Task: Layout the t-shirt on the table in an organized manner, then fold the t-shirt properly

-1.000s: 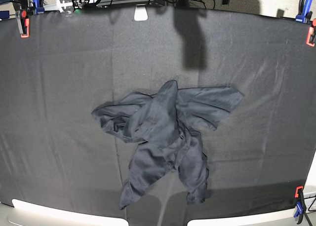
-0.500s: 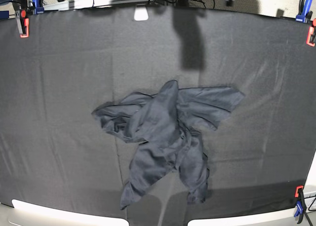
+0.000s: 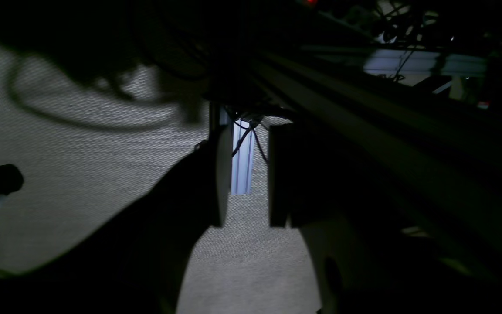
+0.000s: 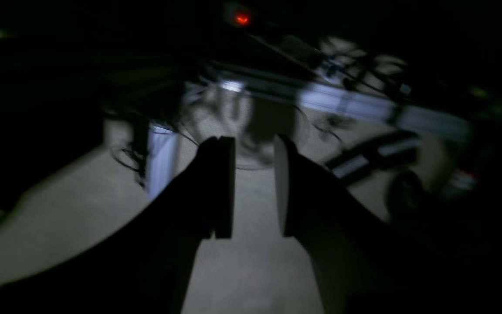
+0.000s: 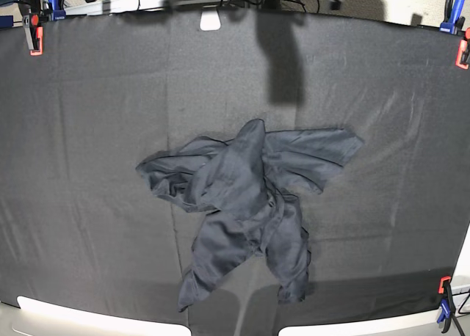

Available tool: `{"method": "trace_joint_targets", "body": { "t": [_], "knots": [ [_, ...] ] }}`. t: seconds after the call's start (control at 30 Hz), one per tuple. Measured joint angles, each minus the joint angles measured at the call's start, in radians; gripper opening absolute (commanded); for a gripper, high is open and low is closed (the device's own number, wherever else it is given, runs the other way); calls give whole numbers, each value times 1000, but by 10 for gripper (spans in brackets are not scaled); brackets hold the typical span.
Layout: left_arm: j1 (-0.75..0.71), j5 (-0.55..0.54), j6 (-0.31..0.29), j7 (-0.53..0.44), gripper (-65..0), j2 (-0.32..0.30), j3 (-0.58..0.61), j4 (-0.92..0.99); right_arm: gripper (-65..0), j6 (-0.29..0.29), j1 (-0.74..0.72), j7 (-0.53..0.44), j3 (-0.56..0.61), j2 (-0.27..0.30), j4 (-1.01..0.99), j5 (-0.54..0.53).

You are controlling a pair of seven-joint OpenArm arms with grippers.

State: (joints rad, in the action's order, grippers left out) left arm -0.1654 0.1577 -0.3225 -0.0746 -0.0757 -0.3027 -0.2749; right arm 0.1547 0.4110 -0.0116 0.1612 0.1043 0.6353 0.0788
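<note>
1. T-shirt [image 5: 246,211] lies crumpled near the middle of the table [image 5: 88,130], nothing laid out yet. 1 lobe reaches toward the base view's left, a wider one toward its right, and 2 twisted strips trail toward the near edge, so its long axis is hard to call.
2. Right gripper [image 4: 253,187], which belongs to the base view's left side, shows 2 dark fingers parted with a clear gap and nothing between them. Beyond the jaws is only pale floor, blurred metal rails and cables; no cloth lies ahead of, below or beside them.
3. Left gripper [image 3: 244,174] is likewise released and empty, a pale upright post showing through the gap. The shirt is nowhere near these jaws either.
4. Only the blurred tips of both grippers show at the base view's top edge, so I cannot tell which is nearer. My judgement: each arm must travel out over the table to the lobe on its own side.
</note>
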Motion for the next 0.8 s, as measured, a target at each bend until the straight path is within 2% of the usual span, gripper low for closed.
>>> {"method": "trace_joint_targets", "body": {
  "t": [0.23,0.47,0.8],
  "knots": [
    [0,0,0,0,-523,-5,0,0,-499,21,21,8,7,-24,-5,0],
    [0,0,0,-4,-523,-5,0,-5,-499,9,2,-7,6,-7,1,0],
    [0,0,1,-4,-523,-5,0,-5,-501,10,13,5,6,-10,-2,0]
  ]
}}
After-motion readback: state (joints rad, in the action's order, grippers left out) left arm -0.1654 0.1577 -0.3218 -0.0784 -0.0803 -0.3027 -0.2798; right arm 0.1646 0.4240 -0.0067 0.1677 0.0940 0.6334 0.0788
